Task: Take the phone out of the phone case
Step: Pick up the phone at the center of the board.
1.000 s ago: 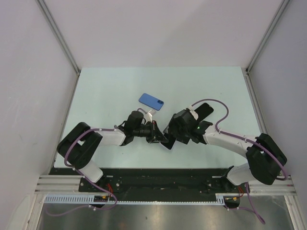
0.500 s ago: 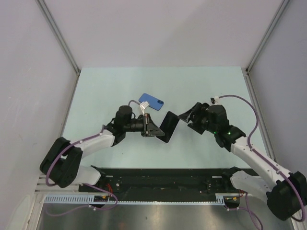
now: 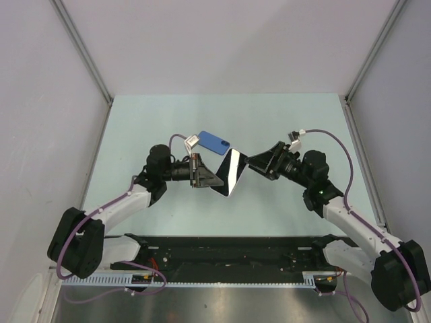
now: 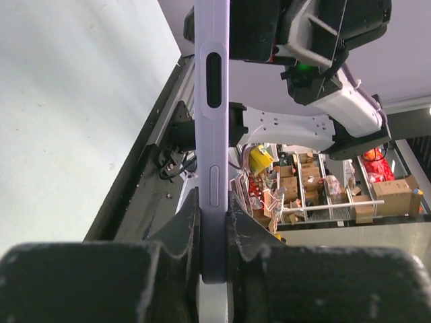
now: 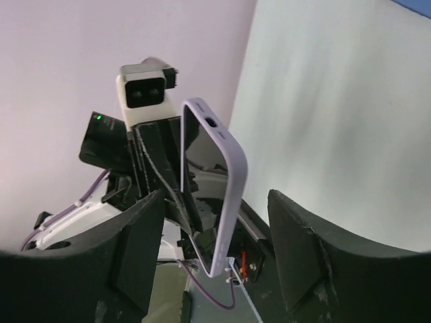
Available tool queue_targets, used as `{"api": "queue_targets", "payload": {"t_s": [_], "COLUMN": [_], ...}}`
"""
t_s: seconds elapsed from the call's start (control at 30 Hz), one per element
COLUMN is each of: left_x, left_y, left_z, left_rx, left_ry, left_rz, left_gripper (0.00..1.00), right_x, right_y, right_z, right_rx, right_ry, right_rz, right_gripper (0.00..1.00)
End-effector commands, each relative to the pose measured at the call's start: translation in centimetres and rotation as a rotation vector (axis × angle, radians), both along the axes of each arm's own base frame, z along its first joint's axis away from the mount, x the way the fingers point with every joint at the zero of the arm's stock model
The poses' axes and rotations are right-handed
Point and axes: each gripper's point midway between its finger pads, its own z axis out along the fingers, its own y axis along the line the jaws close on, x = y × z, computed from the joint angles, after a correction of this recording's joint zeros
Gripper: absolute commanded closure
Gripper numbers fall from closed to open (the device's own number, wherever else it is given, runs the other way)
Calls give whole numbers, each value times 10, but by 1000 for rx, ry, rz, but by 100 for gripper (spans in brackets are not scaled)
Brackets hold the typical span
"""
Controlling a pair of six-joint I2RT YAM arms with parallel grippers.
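Both arms have reached further up the frame since the earlier overhead view. The phone (image 3: 231,172) now sits at centre frame with its glass face catching light, held clear of the desk (image 3: 155,121). The right gripper (image 3: 258,161) has closed in to stand just beside the phone's upper right edge.

**Current state**

The left gripper (image 3: 211,180) is clenched on the lower end of the phone. In the left wrist view its fingers (image 4: 176,235) press both broad faces, and the lavender phone case (image 4: 213,101) runs edge-on up the middle of the frame.

The right fingers (image 5: 138,249) are spread wide, one at lower left and one at lower right of the right wrist view, grasping nothing. The phone stands between and beyond them, apart from both. The case is still fitted around the phone.

A blue slab lies flat on the desk just above the left gripper; what it is cannot be told.

**Procedure, as judged**

1. Advance the right fingers onto the free upper end, not the clamped end.
2. Catch the lavender rim at one corner. Do not pinch glass and back together, as that would likely lock the case on.
3. Peel that corner away from the glass while the left grip holds firm.
4. Keep the force along the rim. An off-axis pull may twist the phone in the left fingers.
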Motion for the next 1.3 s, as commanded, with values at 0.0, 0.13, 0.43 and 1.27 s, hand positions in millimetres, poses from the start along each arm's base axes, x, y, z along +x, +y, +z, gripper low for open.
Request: {"api": "queue_targets", "payload": {"t_s": [0.0,0.13,0.43,1.27], "left_x": [-5,-7,-16,-37], "left_y": [3,4,8,21], "left_z": [43,50,68,102], "left_rx": [-89,-113,-157,-308], "left_ry": [-126,-129,-151,-271], "left_rz": [-46,-52,-65,-54], "left_gripper": [100,100,100,100], "right_x": [-4,2,15,-3], "right_y": [10,12,8,23], "right_z": [43,39,44,92], "right_rx": [129,141,182,821], "right_ry": [-124,-106,-117,26], "right_rz": [77,70,47,116], "right_gripper": [35,43,59,100]}}
